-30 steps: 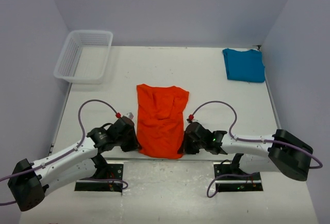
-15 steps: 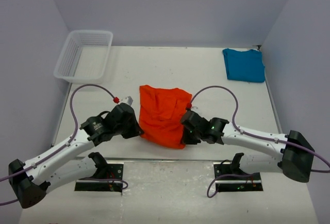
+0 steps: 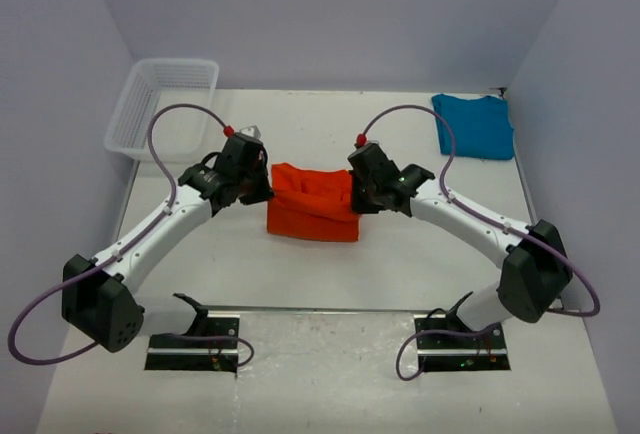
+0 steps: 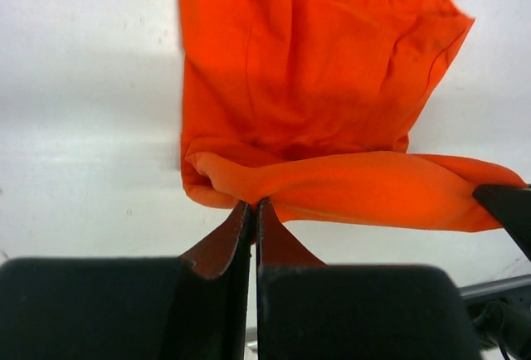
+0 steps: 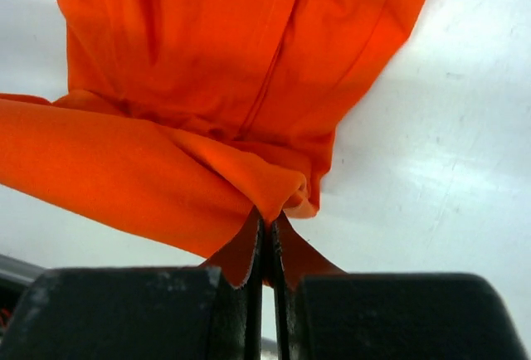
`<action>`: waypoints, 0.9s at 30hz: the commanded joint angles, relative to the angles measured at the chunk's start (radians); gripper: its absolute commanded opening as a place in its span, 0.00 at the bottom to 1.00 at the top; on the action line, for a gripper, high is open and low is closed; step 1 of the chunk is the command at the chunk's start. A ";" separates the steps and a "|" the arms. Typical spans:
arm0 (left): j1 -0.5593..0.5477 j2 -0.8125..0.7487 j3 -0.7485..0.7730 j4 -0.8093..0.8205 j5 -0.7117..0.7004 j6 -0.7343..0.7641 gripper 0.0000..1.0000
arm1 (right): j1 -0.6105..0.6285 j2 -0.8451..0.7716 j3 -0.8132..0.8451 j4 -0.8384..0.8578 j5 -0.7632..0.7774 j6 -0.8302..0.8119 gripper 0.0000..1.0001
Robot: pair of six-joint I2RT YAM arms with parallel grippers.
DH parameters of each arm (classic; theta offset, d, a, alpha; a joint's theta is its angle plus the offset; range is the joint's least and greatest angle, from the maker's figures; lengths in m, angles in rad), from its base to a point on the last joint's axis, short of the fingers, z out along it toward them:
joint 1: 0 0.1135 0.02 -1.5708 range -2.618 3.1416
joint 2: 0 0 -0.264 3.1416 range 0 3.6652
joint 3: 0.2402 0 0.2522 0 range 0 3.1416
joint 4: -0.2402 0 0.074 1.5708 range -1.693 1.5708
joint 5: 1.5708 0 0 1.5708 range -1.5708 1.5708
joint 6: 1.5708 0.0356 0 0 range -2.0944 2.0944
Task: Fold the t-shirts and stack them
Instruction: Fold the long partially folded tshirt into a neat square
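1. The orange-red t-shirt is held half-folded at the middle of the table, one edge clamped by the left fingers and right fingers.
2. The teal-blue t-shirt is lying at the far right.
3. A skewed, bunched fold may be caused by uneven release.

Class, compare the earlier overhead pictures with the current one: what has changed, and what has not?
The left gripper and right gripper, fingers shut on the near hem of the orange-red shirt, carried it away from the arm bases and over the far half, folding the shirt into a shorter band. The teal-blue shirt and white basket stayed put.
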 commanded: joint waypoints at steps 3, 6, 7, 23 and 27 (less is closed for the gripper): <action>0.054 0.130 0.154 0.102 0.000 0.137 0.00 | -0.069 0.125 0.157 -0.032 -0.016 -0.140 0.00; 0.088 0.220 0.189 0.168 0.037 0.169 0.00 | -0.106 0.194 0.222 -0.037 -0.039 -0.165 0.00; 0.091 0.240 0.199 0.185 0.035 0.186 0.00 | -0.114 0.208 0.235 -0.037 -0.042 -0.174 0.00; 0.198 0.667 0.449 0.304 0.109 0.279 0.01 | -0.230 0.497 0.495 -0.072 -0.131 -0.231 0.00; 0.201 0.728 0.527 0.359 0.052 0.342 0.35 | -0.239 0.553 0.539 -0.071 -0.102 -0.244 0.31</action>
